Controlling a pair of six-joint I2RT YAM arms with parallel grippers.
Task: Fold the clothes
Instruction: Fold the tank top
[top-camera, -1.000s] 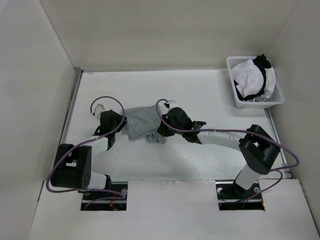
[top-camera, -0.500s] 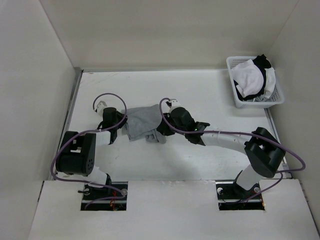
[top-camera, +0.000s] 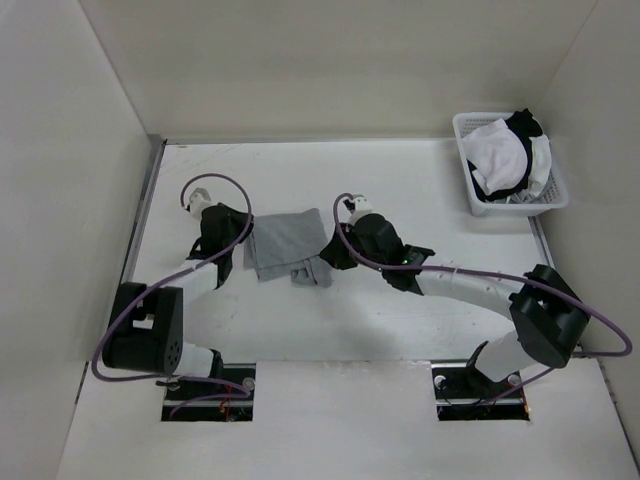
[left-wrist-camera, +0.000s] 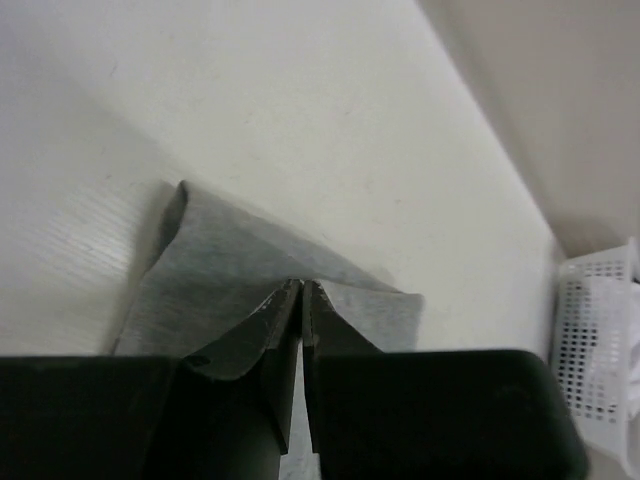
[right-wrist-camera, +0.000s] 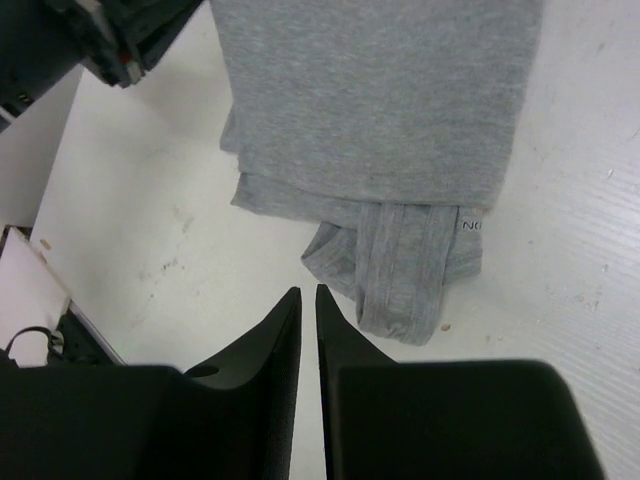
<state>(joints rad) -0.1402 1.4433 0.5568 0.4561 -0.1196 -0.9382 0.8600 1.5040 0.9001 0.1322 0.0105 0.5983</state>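
At the grey shirt (top-camera: 288, 243).
My left gripper (left-wrist-camera: 302, 285) is clenched at its edge; my right gripper (right-wrist-camera: 308, 292), nearly closed and empty, hovers beside it.

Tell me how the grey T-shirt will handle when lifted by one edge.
The grey T-shirt is probably floppy: it lies in soft folds, so lifted layers should sag. It looks thin, so likely light. Pushed, it may bunch, like its rumpled near end.

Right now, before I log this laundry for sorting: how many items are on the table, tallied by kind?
Garments: at least 3 (heather-grey knit T-shirt; white and black garments piled in the basket)
Baskets: 1 (white plastic lattice basket)
Total: at least 4
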